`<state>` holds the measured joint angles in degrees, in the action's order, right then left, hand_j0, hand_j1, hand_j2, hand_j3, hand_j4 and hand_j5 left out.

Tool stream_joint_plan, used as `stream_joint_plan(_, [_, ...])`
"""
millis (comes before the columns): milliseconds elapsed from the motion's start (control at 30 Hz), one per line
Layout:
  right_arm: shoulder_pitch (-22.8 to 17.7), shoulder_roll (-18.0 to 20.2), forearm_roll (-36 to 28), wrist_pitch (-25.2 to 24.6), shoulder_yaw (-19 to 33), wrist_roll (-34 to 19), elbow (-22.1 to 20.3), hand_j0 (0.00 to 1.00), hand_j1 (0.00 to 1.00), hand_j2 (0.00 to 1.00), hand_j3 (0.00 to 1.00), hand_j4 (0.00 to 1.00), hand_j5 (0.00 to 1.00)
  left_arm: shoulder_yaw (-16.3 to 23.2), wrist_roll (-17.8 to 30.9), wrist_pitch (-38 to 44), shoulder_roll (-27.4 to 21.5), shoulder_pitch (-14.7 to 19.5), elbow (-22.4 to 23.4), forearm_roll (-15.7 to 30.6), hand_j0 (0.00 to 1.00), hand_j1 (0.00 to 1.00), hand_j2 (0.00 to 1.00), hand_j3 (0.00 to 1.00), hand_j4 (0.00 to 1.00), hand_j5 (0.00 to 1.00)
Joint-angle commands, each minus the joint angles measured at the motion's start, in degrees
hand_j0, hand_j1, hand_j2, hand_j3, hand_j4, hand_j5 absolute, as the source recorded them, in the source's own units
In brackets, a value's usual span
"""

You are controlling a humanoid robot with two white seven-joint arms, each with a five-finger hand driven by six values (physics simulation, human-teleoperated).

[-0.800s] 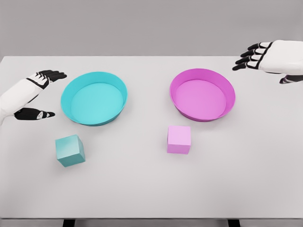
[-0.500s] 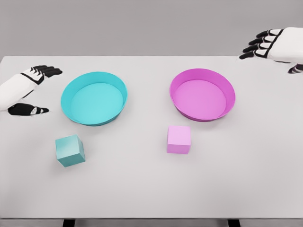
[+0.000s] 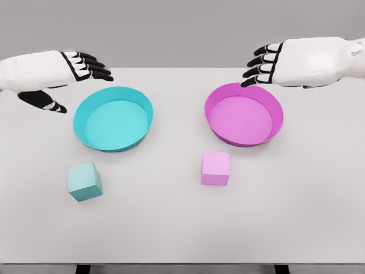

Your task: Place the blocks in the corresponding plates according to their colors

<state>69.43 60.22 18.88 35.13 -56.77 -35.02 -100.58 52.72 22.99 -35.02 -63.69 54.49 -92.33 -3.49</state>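
Both hands (image 3: 54,71) (image 3: 302,61) rose inward — teal plate (image 3: 94,137), pink plate (image 3: 251,138) empty.

- White table (image 3: 182,228) is filling most of the view, its far edge running straight across left to right.
- Plain grey wall (image 3: 182,28) is sitting behind the far edge.
- Two dark supports (image 3: 83,268) are showing under the near edge.
- Light is falling soft and even, casting faint shadows.
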Motion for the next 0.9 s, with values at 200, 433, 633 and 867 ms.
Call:
stream_joint_plan(200, [2.55,-6.43,-0.16,-0.13,-8.8,0.02,-0.14,1.0,1.0,1.0,1.0,1.0,1.0,13.02,6.8,0.02,-10.84,1.85,-8.75,6.39,1.0,1.0,1.0,1.0,1.0,1.0])
stream_joint_plan(433, [2.99,-10.57,-0.16,-0.13,-14.6,0.02,-0.14,1.0,1.0,1.0,1.0,1.0,1.0,13.37,6.81,0.02,-10.31,-0.87,-8.75,6.13,1.0,1.0,1.0,1.0,1.0,1.0])
stream_joint_plan(633, [2.9,-11.97,-0.16,-0.13,-17.76,0.02,-0.14,1.0,1.0,1.0,1.0,1.0,1.0,13.37,6.8,0.02,-9.7,-2.81,-8.75,5.95,1.0,1.0,1.0,1.0,1.0,1.0])
stream_joint_plan(867, [2.9,-12.15,-0.25,-0.13,-18.03,0.02,-0.14,1.0,1.0,1.0,1.0,1.0,1.0,13.37,6.89,0.02,-7.68,-3.07,-8.75,5.25,1.0,1.0,1.0,1.0,1.0,1.0])
